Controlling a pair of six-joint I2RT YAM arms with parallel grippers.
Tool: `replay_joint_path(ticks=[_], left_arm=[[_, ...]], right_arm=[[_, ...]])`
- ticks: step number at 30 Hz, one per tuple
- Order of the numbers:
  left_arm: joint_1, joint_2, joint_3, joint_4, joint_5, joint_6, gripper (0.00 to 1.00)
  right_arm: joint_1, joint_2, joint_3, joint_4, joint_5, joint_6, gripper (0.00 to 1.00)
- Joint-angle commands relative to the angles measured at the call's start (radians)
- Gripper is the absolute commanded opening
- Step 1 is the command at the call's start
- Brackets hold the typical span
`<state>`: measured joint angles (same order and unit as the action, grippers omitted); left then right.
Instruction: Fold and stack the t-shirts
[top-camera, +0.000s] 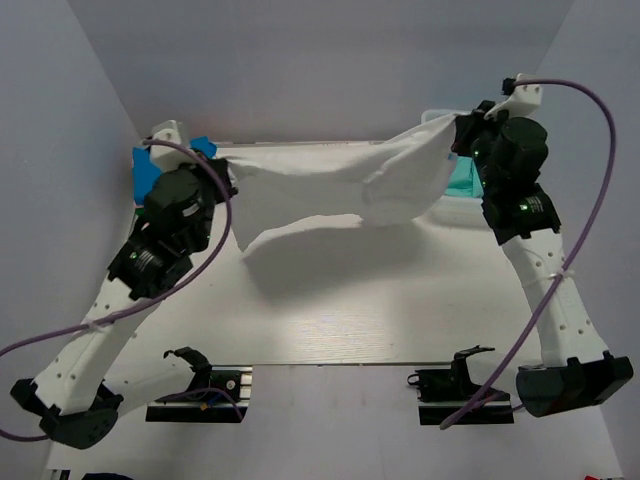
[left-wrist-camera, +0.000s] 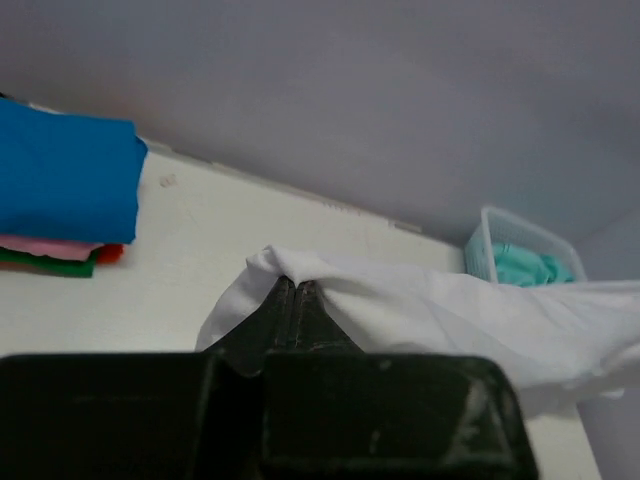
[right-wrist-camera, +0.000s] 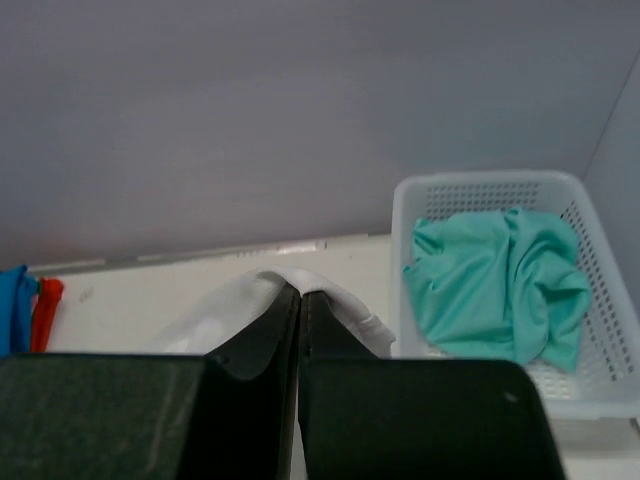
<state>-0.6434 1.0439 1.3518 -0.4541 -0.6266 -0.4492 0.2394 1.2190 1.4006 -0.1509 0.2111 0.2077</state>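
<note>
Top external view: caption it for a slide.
The left gripper and right gripper hold the white t-shirt stretched above the table.

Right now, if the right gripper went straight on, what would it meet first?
Besides the white t-shirt it pinches, likely the back wall, depth unclear; the basket lies right of that line.

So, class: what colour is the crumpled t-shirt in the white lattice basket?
Teal t-shirt, clearest in right wrist view.
</note>
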Motion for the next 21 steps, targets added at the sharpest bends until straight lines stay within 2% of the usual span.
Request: replay_joint_path(ticks=[1, 6, 13, 18, 21], left_arm=[[0.004, -0.086, 0.043, -0.049, -0.128, 0.021, 0.0], [0.004, -0.206, 0.127, -0.001, -0.016, 0.107, 0.0], [0.004, -0.271, 0.194, 0.0, 0.077, 0.13, 0.0], [0.004, -0.23, 0.165, 0.012, 0.055, 0.139, 0.0], [0.004, -0.159, 0.129, 0.032, -0.037, 0.161, 0.0]], right_arm=[[-0.003, -0.045, 0.089, 0.005, 0.067, -0.057, 0.0], [-0.002, -0.105, 0.221, -0.039, 0.017, -0.12, 0.0], [0.0, -0.222, 0.252, -0.079, -0.01, -0.113, 0.0], [-0.005, -0.216, 0.221, -0.073, -0.009, -0.099, 0.0], [-0.002, -0.141, 0.21, -0.082, -0.019, -0.084, 0.0]])
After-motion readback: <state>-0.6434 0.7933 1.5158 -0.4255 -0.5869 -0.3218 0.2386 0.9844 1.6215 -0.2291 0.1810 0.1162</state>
